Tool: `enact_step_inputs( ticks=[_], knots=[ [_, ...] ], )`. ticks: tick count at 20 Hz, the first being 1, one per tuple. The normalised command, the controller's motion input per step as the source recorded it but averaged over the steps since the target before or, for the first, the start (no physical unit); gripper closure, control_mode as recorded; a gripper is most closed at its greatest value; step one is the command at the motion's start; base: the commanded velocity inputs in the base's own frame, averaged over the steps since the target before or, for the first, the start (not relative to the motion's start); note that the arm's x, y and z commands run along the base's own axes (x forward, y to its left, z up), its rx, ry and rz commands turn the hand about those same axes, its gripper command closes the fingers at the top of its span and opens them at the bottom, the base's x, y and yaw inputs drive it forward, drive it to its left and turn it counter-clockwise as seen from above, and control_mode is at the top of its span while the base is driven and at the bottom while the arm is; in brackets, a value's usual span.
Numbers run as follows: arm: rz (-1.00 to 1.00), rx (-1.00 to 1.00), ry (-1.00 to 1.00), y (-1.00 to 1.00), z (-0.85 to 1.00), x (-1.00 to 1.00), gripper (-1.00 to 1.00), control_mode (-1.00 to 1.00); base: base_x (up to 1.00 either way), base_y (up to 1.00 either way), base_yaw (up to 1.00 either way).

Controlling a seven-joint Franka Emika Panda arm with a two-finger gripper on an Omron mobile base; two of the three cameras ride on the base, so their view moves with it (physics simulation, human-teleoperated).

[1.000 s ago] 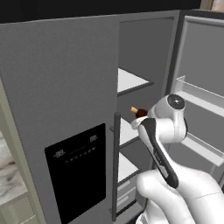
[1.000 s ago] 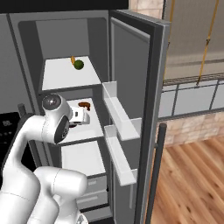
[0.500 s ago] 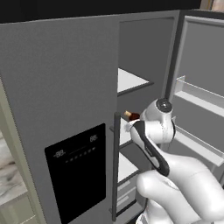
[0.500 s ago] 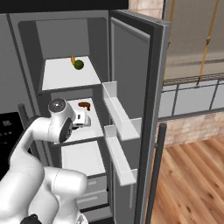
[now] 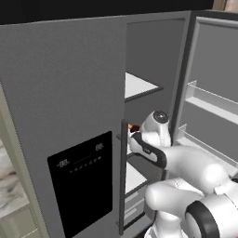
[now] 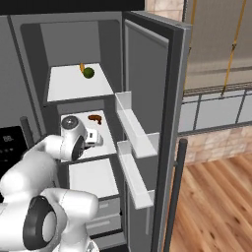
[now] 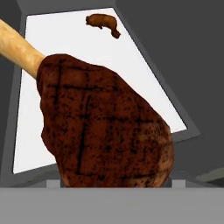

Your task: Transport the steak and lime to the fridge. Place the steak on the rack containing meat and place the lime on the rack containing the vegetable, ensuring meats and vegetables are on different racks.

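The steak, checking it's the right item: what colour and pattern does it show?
Dark reddish-brown steak with darker grill lines and a tan bone end, clearest in the hand view.

Hidden and cut-off parts at the open dark-grey fridge [image 6: 147,59]

In the hand view the fingers are covered by the dark reddish-brown grilled steak [image 7: 103,127], its tan bone cut off at the left edge; the small brown piece [image 7: 103,22] on the white shelf [image 7: 78,52] cannot be identified.

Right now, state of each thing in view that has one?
fridge: right door open, left door shut.
steak: held in the gripper, over the middle shelf, not yet set down.
gripper: shut on the steak, inside the fridge.
lime: resting on the top shelf.
small piece of meat: lying on the middle shelf.
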Motion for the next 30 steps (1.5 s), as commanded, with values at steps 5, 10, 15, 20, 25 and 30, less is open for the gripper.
enact_step_inputs(
  ticks=[5,10,15,20,25,30],
  knots=[
    [0.0,0.0,0.01,0.0,-0.22,0.34,1.0,-1.0,0.0,0.0,0.0],
    [0.0,0.0,0.03,0.09,-0.16,0.41,1.0,-1.0,0.0,0.0,0.0],
    [0.0,0.0,0.0,0.11,-0.22,0.35,1.0,-1.0,0.0,0.0,0.0],
    [0.0,0.0,0.0,0.01,-0.32,0.33,1.0,-1.0,0.0,0.0,0.0],
    [0.0,0.0,0.0,0.02,-0.34,0.32,1.0,-1.0,0.0,0.0,0.0],
    [0.0,0.0,0.0,0.07,-0.31,0.31,1.0,-1.0,0.0,0.0,0.0]
  ],
)
